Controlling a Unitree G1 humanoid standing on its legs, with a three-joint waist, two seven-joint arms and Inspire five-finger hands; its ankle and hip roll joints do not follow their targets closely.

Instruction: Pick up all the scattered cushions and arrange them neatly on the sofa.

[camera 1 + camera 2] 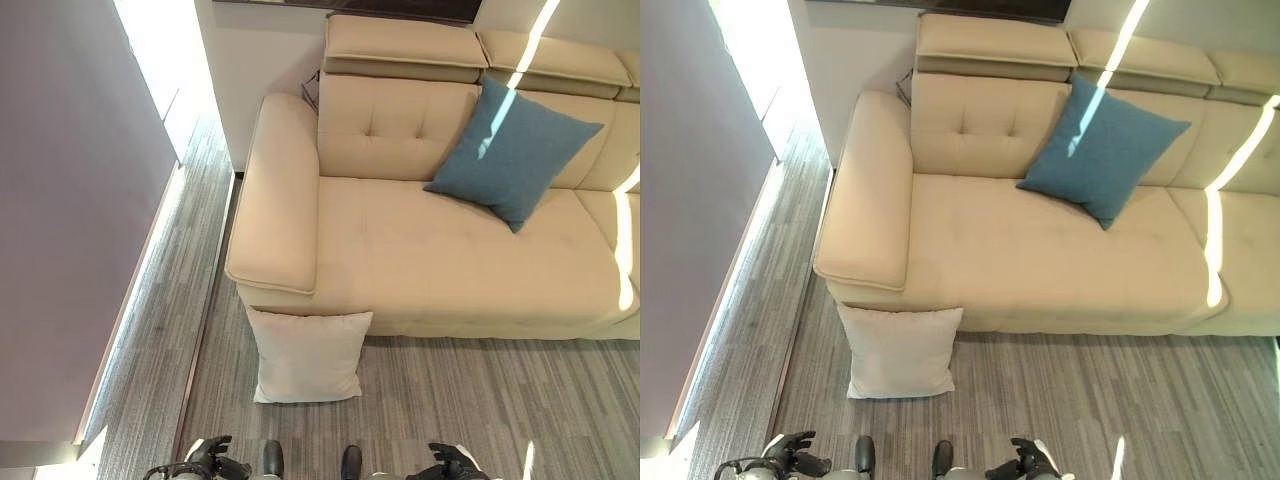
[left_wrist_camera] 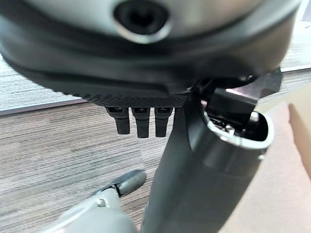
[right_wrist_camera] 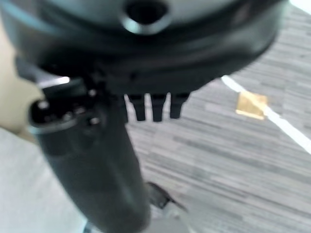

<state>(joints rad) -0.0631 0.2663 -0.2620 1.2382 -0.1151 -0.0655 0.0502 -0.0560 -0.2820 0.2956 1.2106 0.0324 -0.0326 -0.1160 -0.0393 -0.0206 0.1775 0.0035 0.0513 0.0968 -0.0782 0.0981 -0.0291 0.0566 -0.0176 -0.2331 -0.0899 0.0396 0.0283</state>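
A white cushion [image 1: 308,355] stands on the floor, leaning against the front of the beige sofa [image 1: 400,250] below its left armrest [image 1: 280,190]. A blue cushion [image 1: 512,150] rests tilted on the seat against the tufted backrest. My left hand [image 1: 215,458] and right hand [image 1: 450,462] hang low at the near edge, well short of the white cushion and apart from it. In the left wrist view the left hand's fingers [image 2: 141,124] are relaxed and hold nothing. The right hand's fingers [image 3: 155,109] look the same, over bare floor.
Grey plank floor [image 1: 470,400] spreads in front of the sofa. A pale wall [image 1: 70,200] runs along the left, leaving a narrow strip of floor beside the armrest. A white wall corner [image 1: 250,60] stands behind the armrest. A yellow mark [image 3: 251,105] lies on the floor.
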